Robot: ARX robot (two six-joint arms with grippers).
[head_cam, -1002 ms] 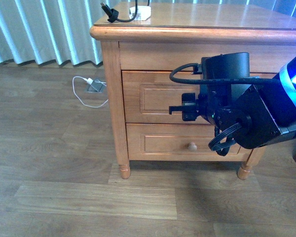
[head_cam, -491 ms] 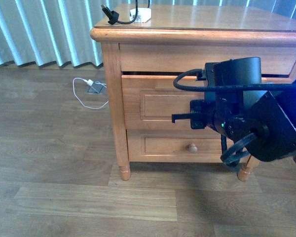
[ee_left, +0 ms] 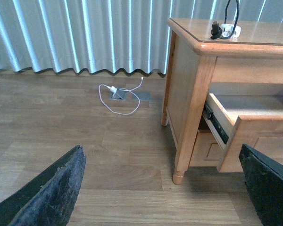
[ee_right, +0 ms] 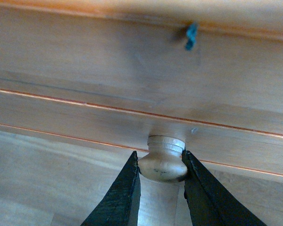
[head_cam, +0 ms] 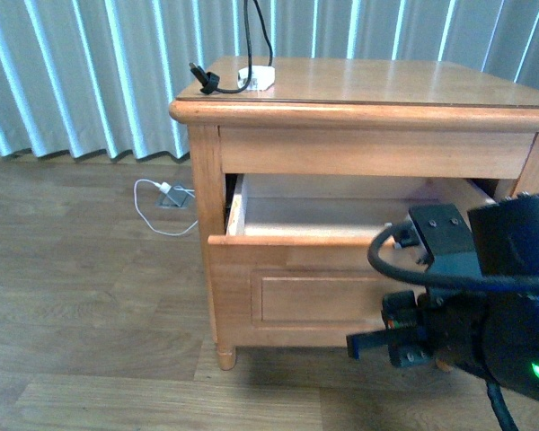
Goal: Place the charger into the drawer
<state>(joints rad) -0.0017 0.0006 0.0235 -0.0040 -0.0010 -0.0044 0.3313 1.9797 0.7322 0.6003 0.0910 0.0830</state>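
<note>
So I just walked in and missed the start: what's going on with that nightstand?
The robot's right gripper is shut on the round wooden knob of the nightstand's top drawer, which stands pulled well out with nothing visible inside. The charger lies on the nightstand top near its front left corner, untouched. The left gripper hangs open above the floor, holding nothing.

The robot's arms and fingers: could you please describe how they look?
The right arm is a black, boxy housing with a black cable looping over it and a small green light. The right fingers are black tapering blades; the left fingers are black, rough-surfaced wedges.
</note>
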